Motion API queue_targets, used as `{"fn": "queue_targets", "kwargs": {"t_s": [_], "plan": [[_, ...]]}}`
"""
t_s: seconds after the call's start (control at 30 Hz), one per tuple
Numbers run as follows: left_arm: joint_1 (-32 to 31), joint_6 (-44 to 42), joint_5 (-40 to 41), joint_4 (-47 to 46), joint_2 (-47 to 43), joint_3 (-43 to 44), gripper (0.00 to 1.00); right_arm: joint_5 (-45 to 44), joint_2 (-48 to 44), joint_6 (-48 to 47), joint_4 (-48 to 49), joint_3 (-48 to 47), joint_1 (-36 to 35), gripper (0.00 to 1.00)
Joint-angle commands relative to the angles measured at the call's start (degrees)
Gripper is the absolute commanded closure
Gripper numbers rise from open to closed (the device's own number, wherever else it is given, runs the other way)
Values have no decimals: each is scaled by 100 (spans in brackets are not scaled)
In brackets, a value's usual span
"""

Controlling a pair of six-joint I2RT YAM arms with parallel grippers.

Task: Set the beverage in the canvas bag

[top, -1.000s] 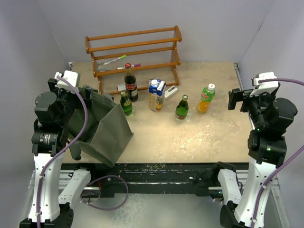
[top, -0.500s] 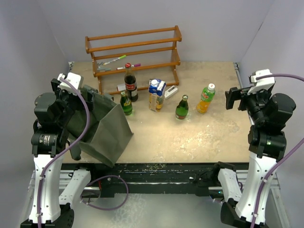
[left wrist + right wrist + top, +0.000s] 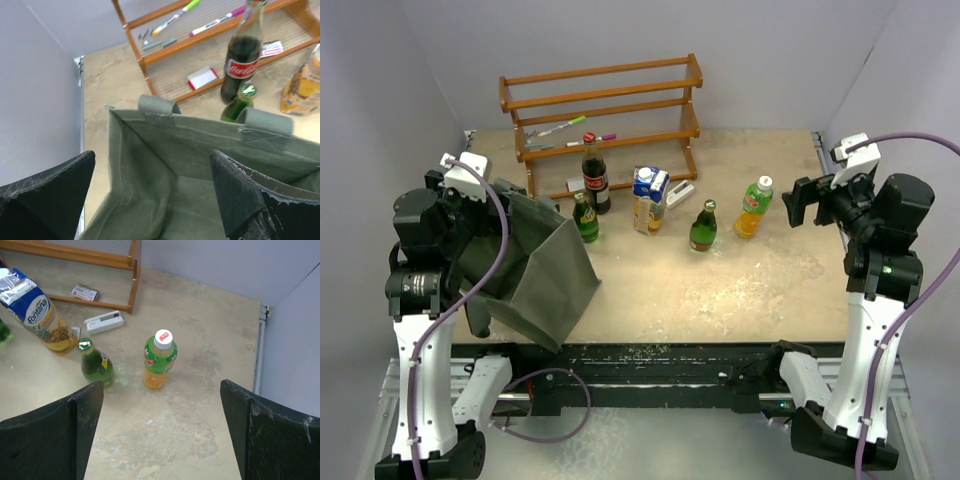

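**Canvas bag** (image 3: 545, 275): dark grey-green cloth; sits at the near-left corner of the bench (image 3: 740, 290), leaning, with its mouth gaping up toward the left arm. Shows two short loop handles on the far rim in the left wrist view.

**Left fingers** (image 3: 240, 195): spread wide and holding nothing. Hang over the open mouth of the bag, one to each side of it in the wrist view.

**Right fingers** (image 3: 798, 205): spread wide, holding nothing. Raised over the right side of the bench and aimed at the orange drink bottle (image 3: 754, 208), which appears between them in the wrist view yet stands well apart from them.

**Beverages**: all upright on the bench, all outside the bag, in a loose row across its middle. From left to right:
- small green bottle (image 3: 585, 218), just beside the far corner of the bag
- cola bottle (image 3: 593, 175), just behind the small green bottle
- juice carton (image 3: 648, 198), near the centre
- green glass bottle (image 3: 703, 227), right of the carton
- orange drink bottle, green label and white cap, nearest the right arm

**Wooden rack** (image 3: 605, 110): stands along the far edge of the bench behind the drinks. Carries a green-capped marker (image 3: 560, 126) and a pink-capped marker (image 3: 595, 138) on a middle shelf.

**White flat device** (image 3: 680, 193): lies on the bench between the carton and the rack.
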State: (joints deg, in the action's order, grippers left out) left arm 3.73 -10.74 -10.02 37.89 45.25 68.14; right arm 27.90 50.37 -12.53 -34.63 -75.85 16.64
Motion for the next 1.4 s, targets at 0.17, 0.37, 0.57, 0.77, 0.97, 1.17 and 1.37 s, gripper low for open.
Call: {"fn": "queue_targets", "kwargs": {"t_s": [0.17,0.37,0.57,0.77,0.97,1.17,1.37], "plan": [[860,-100,126,119,235,226,1,434,291,-349,-80,-306,-66,0],[936,-288,246,324,568,308,1,350,372,-428,-108,-340,-335,0],[930,-606,447,700,916,475,1,-5,450,-482,-230,-378,-895,0],[928,-1018,490,980,1105,538,3,-209,623,-404,-272,-428,-1523,0],[935,-1232,379,1124,1488,585,10,14,748,-390,-80,-356,-1761,0],[933,-1260,28,1288,1798,743,27,243,899,-393,140,-267,-1955,0],[935,-972,-854,1634,1753,820,49,300,1072,-586,462,-32,-2345,0]]}}
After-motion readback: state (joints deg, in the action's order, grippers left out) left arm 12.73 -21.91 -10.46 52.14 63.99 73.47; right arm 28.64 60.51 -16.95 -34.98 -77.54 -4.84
